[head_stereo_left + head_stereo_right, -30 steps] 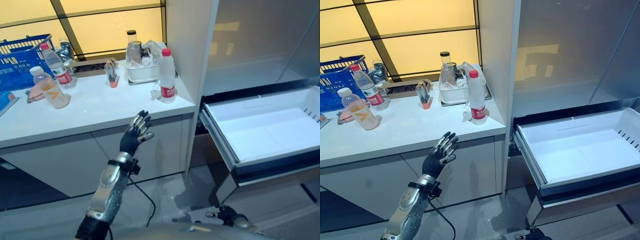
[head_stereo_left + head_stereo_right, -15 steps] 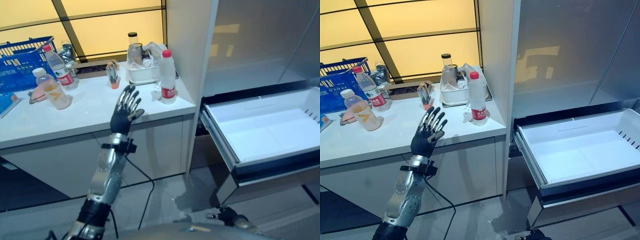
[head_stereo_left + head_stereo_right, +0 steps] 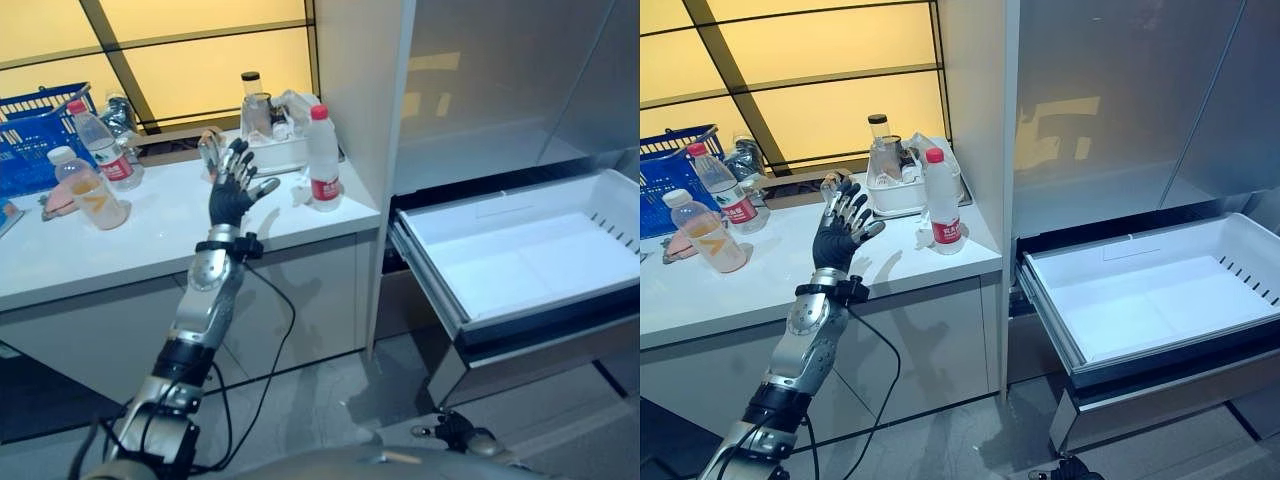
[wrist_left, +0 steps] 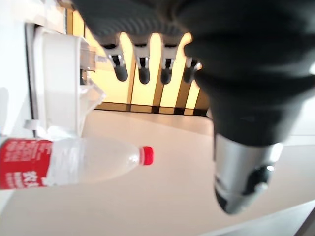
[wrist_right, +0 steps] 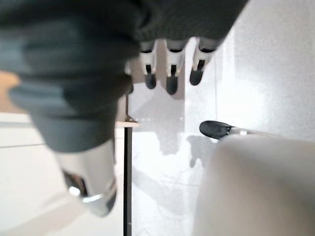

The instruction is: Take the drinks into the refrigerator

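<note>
Since one second ago the left hand (image 3: 232, 190) has risen higher above the counter (image 3: 150, 235) top, left of centre frame, fingers spread wide and empty, which puts it in reach of the bottle (image 3: 322, 160) standing just to its right. The right hand (image 5: 167, 73) hangs low, fingers relaxed and empty. The open drawer (image 3: 520, 265) at right waits with a clear interior; the fridge side panel (image 3: 350, 90) rises close behind the bottle, limiting room.

Silver arm, dark-tipped left hand (image 3: 232, 192)

Bottle (image 3: 322, 158) on counter (image 3: 170, 225), left of drawer (image 3: 520, 265)
</note>
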Available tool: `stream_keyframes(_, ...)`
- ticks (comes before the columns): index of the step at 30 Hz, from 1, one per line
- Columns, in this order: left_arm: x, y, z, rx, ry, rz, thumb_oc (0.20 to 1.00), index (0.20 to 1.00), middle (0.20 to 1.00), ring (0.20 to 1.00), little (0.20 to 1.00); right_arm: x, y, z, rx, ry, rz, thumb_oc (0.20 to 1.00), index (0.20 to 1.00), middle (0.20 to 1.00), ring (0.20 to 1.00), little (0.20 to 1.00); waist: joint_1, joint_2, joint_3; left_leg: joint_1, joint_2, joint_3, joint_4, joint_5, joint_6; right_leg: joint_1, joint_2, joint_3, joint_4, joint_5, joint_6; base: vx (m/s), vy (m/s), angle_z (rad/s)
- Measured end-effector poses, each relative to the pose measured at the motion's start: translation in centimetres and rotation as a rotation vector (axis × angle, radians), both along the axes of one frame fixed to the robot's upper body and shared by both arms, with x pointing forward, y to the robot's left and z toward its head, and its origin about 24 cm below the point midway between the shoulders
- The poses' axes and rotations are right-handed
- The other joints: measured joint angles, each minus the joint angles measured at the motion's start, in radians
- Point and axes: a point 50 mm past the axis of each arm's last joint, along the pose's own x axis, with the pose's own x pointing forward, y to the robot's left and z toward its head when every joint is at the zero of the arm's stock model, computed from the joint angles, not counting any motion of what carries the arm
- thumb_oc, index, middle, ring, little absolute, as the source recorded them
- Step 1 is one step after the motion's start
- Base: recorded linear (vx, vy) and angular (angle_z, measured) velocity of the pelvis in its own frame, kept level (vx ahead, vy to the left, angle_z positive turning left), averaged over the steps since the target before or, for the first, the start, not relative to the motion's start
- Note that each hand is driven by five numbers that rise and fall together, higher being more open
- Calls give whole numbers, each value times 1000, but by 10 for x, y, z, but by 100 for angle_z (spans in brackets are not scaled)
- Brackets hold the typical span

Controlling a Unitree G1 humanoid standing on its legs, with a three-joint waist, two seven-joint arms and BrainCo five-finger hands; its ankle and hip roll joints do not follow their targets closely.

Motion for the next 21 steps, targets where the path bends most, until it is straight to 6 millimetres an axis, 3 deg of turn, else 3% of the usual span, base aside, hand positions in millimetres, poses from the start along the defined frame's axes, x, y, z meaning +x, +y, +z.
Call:
stream_keyframes(12, 37, 1, 8, 190, 95, 60, 1000, 1000, 1000, 1000, 1000, 0, -2, 0, -8, 0, 0, 1000, 1000, 1000, 1000, 1000, -25, 7, -10, -1, -1, 7, -2, -1, -1, -4, 0, 6, 0, 1, 1, 0, 0, 0)
stream_keyframes(21, 46, 2, 3, 230, 157, 71, 1000, 1000, 1000, 1000, 1000, -14, -9, -2, -23, 32, -27, 1000, 1000, 1000, 1000, 1000, -30, 9, -11, -7, -2, 19, 2, 2, -7, -16, 2, 17, 0, 4, 0, -3, -3, -3)
